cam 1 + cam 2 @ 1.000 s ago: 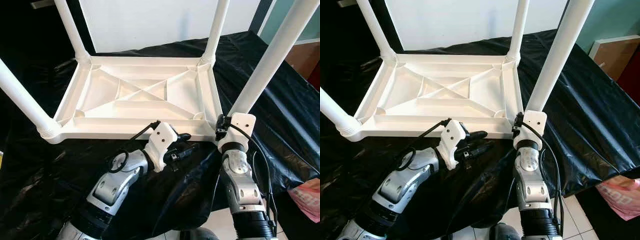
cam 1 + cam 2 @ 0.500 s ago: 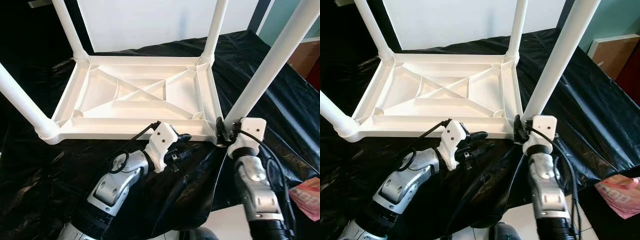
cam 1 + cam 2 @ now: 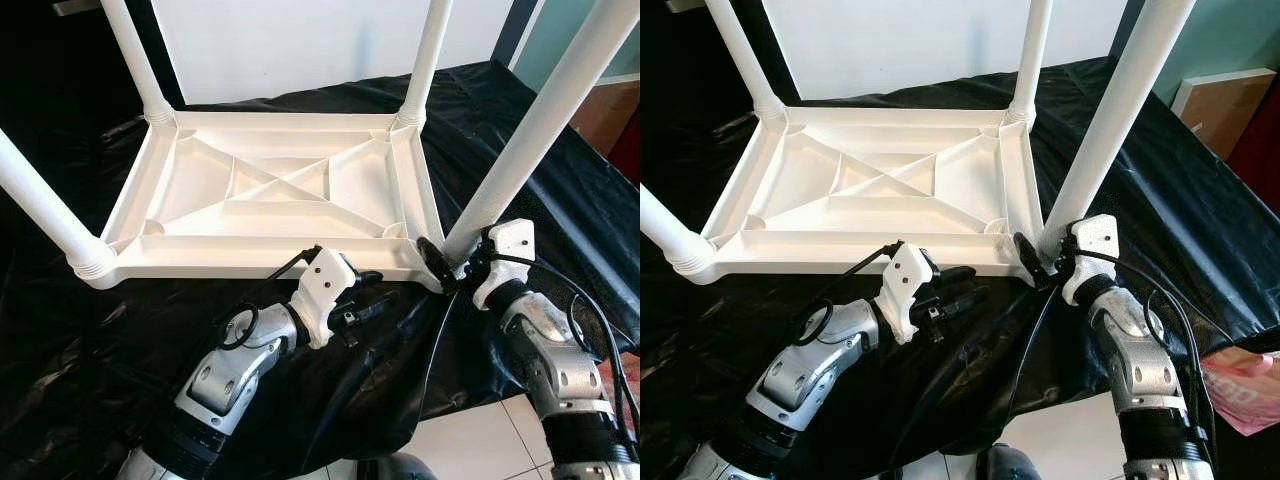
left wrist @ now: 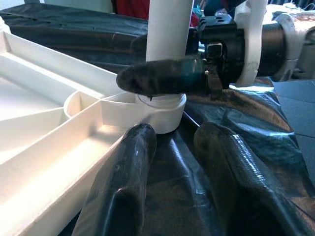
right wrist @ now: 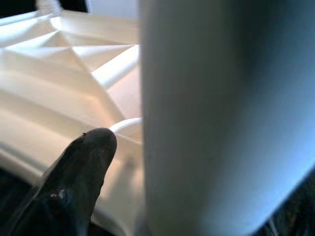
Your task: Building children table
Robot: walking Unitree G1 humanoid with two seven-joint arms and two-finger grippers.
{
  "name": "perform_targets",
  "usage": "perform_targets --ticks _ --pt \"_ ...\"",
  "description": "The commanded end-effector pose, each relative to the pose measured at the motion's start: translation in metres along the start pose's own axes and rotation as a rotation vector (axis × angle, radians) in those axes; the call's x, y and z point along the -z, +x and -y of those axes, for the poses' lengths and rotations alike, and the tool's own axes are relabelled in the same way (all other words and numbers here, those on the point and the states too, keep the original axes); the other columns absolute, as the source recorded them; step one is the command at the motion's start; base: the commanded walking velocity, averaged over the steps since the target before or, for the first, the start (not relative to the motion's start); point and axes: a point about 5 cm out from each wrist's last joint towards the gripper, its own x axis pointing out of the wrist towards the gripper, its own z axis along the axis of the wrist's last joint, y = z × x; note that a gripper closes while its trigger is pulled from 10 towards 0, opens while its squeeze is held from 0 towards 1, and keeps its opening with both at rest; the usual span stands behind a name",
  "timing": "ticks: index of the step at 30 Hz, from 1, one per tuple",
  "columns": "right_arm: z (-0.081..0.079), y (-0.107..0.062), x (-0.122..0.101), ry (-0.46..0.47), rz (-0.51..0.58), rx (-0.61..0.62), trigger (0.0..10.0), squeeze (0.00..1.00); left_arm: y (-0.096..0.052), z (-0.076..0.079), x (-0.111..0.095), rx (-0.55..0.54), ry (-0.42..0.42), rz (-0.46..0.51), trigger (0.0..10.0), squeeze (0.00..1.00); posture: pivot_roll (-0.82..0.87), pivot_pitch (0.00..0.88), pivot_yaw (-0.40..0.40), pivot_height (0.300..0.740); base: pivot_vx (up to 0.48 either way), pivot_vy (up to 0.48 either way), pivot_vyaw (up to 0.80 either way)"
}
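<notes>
Left eye view showed the upturned children's table (image 3: 275, 190) lying on black sheeting (image 3: 80, 350), all four legs standing; the right gripper (image 3: 447, 262) had its fingers open around the near right leg (image 3: 530, 130) at its socket, apparently seating it, with a firm push or twist likely next. Left wrist view showed the left gripper (image 4: 172, 167) low beside that corner, fingers apart and empty.
</notes>
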Motion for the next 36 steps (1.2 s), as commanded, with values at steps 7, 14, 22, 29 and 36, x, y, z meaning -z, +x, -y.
perform_targets --ticks 7,14,22,29,36 --pt "0.005 0.004 0.005 -0.031 -0.03 -0.074 10.0 0.0 -0.001 0.0 0.003 0.033 0.014 -0.018 10.0 0.0 0.01 0.087 -0.051 0.74 0.0 0.0 0.0" --pt "0.013 0.003 0.012 -0.052 -0.061 -0.103 0.0 0.0 -0.001 -0.001 0.002 0.022 0.018 -0.015 10.0 0.0 0.01 0.082 -0.057 0.74 0.0 0.0 0.0" --pt "0.017 -0.002 0.019 -0.046 -0.087 -0.083 1.3 0.0 0.0 0.0 0.002 0.027 0.016 -0.014 10.0 0.0 0.0 0.084 -0.053 0.74 0.0 0.0 0.0" --pt "0.014 -0.005 0.023 0.003 -0.097 0.059 10.0 0.0 0.001 0.003 0.003 0.042 0.009 -0.015 10.0 0.0 -0.01 0.096 -0.047 0.74 0.0 0.0 0.0" --pt "0.005 -0.003 0.027 -0.009 -0.101 0.158 10.0 0.0 0.002 0.004 0.003 0.047 0.005 -0.013 10.0 0.0 -0.02 0.104 -0.045 0.74 0.0 0.0 0.0"
